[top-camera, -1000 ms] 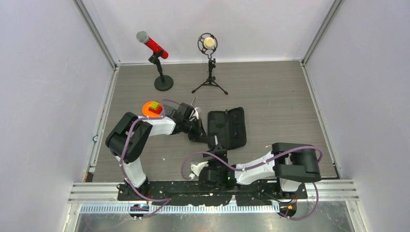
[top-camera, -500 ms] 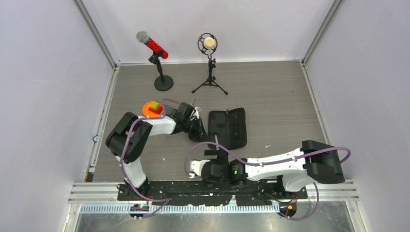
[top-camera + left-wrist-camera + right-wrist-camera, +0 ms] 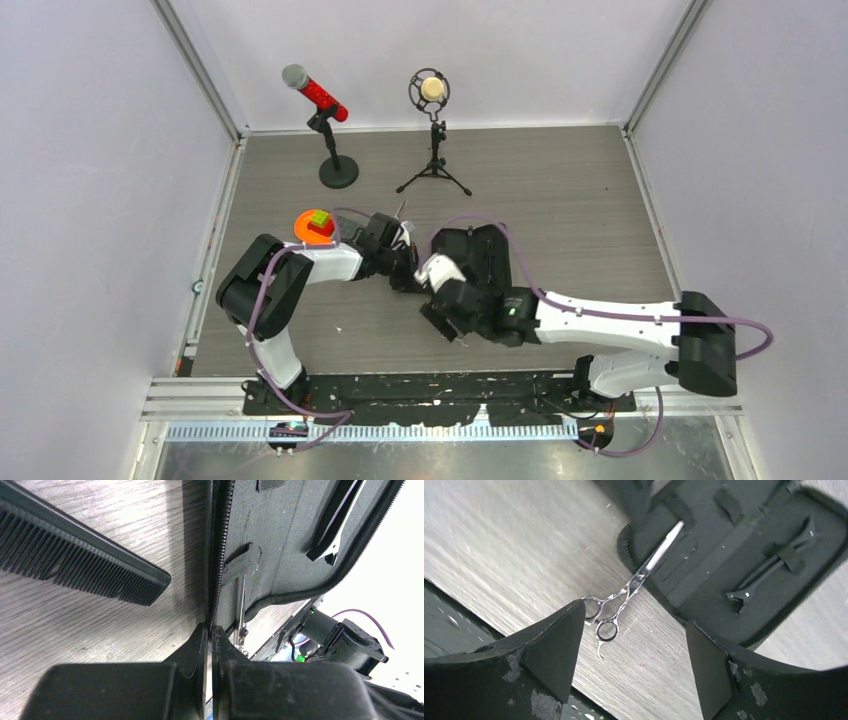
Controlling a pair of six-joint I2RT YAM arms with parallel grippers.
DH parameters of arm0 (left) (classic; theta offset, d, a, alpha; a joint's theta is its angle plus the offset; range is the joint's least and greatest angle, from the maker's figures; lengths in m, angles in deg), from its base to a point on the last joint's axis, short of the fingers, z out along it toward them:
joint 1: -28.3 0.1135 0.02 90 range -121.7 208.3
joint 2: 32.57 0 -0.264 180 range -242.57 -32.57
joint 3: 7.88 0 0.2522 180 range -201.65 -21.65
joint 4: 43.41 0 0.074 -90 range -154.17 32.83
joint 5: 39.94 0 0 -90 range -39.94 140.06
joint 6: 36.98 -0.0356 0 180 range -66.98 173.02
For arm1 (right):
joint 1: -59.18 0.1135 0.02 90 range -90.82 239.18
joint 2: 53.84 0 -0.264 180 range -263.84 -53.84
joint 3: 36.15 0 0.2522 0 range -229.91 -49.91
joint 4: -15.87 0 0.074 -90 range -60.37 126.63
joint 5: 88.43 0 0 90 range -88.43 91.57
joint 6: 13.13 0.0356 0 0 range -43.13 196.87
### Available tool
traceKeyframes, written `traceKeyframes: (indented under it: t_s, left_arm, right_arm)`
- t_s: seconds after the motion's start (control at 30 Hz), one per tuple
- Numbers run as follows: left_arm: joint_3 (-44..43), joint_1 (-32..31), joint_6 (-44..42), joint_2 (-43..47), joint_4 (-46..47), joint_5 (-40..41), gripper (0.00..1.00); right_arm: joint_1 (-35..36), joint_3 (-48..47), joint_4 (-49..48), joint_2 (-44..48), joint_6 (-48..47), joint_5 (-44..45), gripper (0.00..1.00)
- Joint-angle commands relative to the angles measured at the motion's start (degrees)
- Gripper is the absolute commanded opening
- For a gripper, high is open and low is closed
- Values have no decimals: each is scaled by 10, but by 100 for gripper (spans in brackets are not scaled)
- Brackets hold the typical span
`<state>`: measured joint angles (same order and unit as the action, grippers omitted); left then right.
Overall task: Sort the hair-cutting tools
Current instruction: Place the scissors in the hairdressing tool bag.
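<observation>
Scissors [image 3: 638, 578]: blades on rim of zip case [image 3: 749, 535], ring handles off it on bench [image 3: 499, 540], between right jaws, spread wide, untouched. Left jaws: clenched on case rim. Comb [image 3: 75, 555]: beside case.

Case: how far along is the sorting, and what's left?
Done: a hair clip sits strapped in the open case. In hand: the left hand is shut on the case's zip edge; the right hand hangs open over the scissors, blades in the case, ring handles out on the table. Left: seating the scissors, then the comb lying beside the case.
</observation>
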<state>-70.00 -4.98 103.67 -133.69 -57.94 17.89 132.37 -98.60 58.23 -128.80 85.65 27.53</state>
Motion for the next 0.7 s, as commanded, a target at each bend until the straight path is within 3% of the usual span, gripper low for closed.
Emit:
traceKeyframes:
  t_s: [0.0, 0.13, 0.37, 0.67]
  left_arm:
    - [13, -5, 23, 27, 45, -3, 0]
    - [24, -12, 34, 29, 61, -7, 0]
    - [27, -19, 46, 29, 77, -11, 0]
    - [29, -25, 50, 28, 84, -14, 0]
  right_arm:
    - [-51, -16, 34, 42, 181, -40, 78]
    - [-116, -5, 16, 32, 215, -87, 67]
    - [-170, 1, -39, -15, 230, -165, 49]
    - [-195, 8, -62, -71, 224, -182, 43]
